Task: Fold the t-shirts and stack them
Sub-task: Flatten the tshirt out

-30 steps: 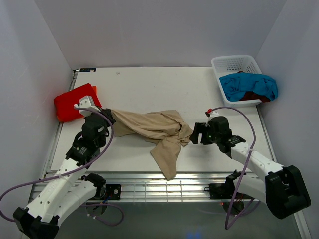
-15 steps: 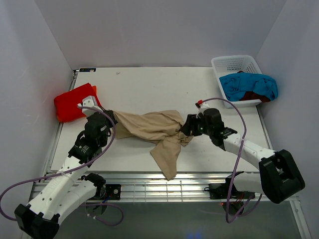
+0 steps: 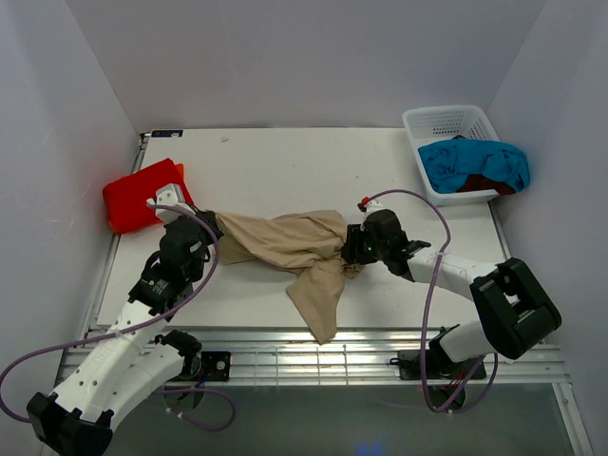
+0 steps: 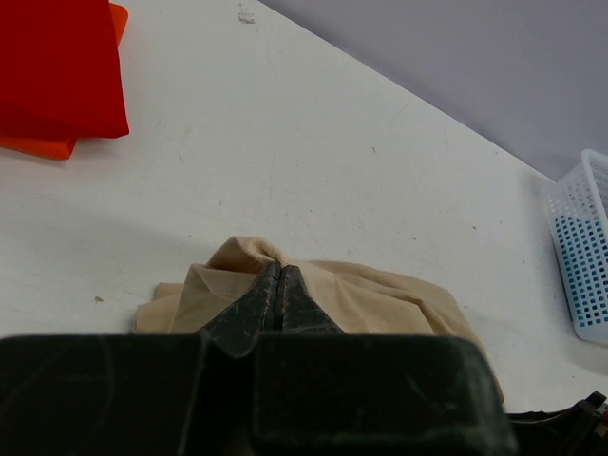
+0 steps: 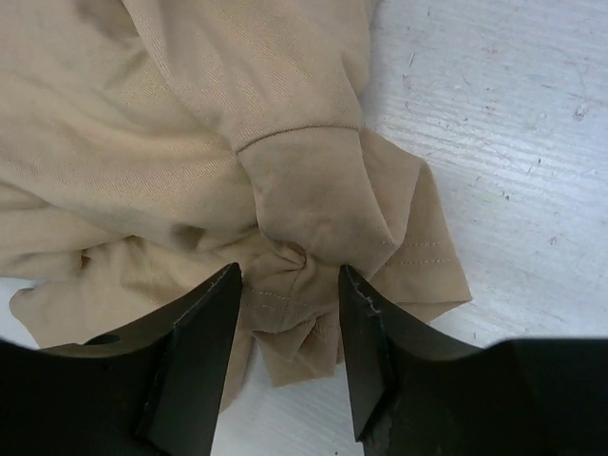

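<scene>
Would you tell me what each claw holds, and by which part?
The left claw is shut on a pinched fold at the left end of the tan t-shirt. The right claw straddles bunched cloth at its right end, jaws apart, not gripping yet.

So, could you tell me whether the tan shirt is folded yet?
Not folded: the tan shirt lies bunched and twisted on the table, one part trailing toward the near edge.

No text, label, brand, number or sign can be read on the crumpled tan cloth t-shirt (image 3: 285,242), the white plastic mesh basket (image 3: 446,119) or the white tabletop (image 3: 285,171).
</scene>
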